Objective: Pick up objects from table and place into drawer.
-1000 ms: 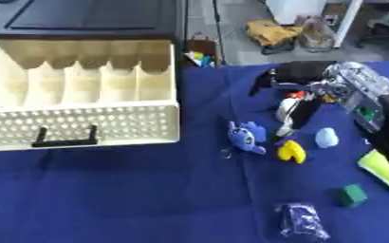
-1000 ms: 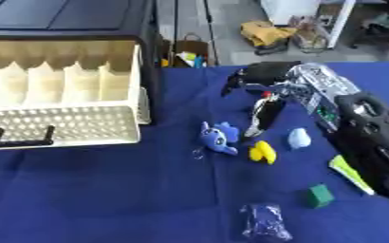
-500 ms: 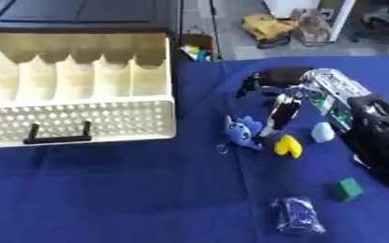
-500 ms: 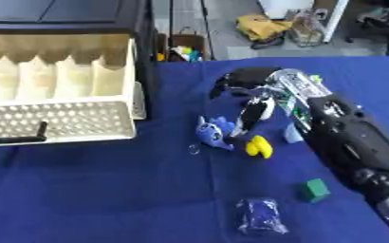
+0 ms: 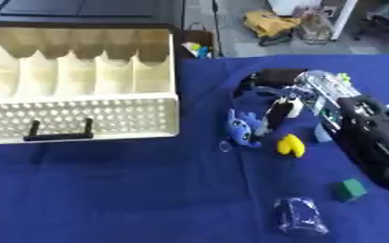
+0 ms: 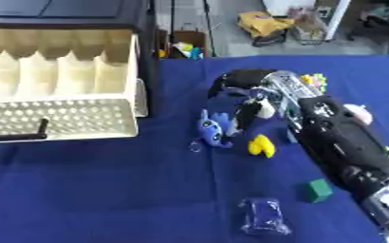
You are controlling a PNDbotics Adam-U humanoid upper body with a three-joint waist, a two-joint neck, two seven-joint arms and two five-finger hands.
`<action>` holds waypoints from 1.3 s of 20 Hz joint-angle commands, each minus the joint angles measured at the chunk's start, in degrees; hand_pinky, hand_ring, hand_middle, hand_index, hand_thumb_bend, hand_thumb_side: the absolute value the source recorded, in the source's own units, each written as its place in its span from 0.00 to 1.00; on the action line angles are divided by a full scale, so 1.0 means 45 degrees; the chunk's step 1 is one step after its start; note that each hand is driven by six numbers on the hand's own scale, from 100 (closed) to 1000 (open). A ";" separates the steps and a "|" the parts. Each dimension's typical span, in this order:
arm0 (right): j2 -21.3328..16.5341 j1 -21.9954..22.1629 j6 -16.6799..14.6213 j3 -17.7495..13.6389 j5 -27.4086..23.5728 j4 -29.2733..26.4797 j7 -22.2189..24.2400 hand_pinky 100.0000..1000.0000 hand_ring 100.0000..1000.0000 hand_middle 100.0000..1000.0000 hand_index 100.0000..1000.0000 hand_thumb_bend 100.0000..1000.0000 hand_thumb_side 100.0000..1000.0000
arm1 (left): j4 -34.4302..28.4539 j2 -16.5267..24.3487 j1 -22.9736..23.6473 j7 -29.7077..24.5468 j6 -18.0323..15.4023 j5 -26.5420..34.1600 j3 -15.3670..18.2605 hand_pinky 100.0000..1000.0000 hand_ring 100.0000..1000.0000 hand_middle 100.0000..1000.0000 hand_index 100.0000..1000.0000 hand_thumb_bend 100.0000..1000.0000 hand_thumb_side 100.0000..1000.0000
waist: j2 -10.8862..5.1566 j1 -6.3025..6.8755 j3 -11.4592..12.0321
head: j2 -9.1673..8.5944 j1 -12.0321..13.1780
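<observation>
Just below my right hand (image 5: 274,90), whose curled fingers hold nothing, sits the blue toy (image 5: 243,131); pick pending, so I must close on it.

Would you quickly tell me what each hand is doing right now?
Left hand: not in view.
Right hand: over the blue toy, fingers curled downward; whether it grips anything cannot be told.

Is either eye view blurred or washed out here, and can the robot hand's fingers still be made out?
Left eye view: soft all over, the right robot hand smeared, its fingers hard to separate. Right eye view: equally soft; the cream drawer is bright but not blown out. The blue plush toy and yellow toy stay recognisable by colour.
</observation>
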 commanded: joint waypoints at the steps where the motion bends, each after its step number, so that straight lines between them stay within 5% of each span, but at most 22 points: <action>1: -0.0116 -0.0095 -0.0107 -0.0039 0.0355 0.0202 -0.0061 0.82 0.85 0.73 0.84 0.82 0.43 | -0.0164 0.0068 -0.0112 0.0057 0.0033 -0.0049 0.0089 0.53 0.70 0.62 0.78 0.50 1.00 | -0.0130 0.0052 0.0008 | -0.0057 0.0002; 8: -0.0251 -0.0278 -0.0399 -0.0014 -0.0508 -0.0040 0.0639 0.79 0.83 0.61 0.72 0.78 0.36 | -0.0164 0.0104 -0.0086 0.0078 0.0079 -0.0073 0.0103 0.53 0.70 0.62 0.77 0.50 1.00 | -0.0228 0.0034 -0.0071 | 0.0094 0.0075; 26: -0.0880 -0.0181 0.0057 0.0712 -0.3177 -0.2127 0.1831 0.75 0.82 0.63 0.75 0.71 0.34 | -0.0164 0.0070 0.0034 0.0023 0.0301 -0.0145 0.0145 0.53 0.70 0.62 0.76 0.51 1.00 | -0.0398 0.0022 -0.0291 | 0.0200 0.0206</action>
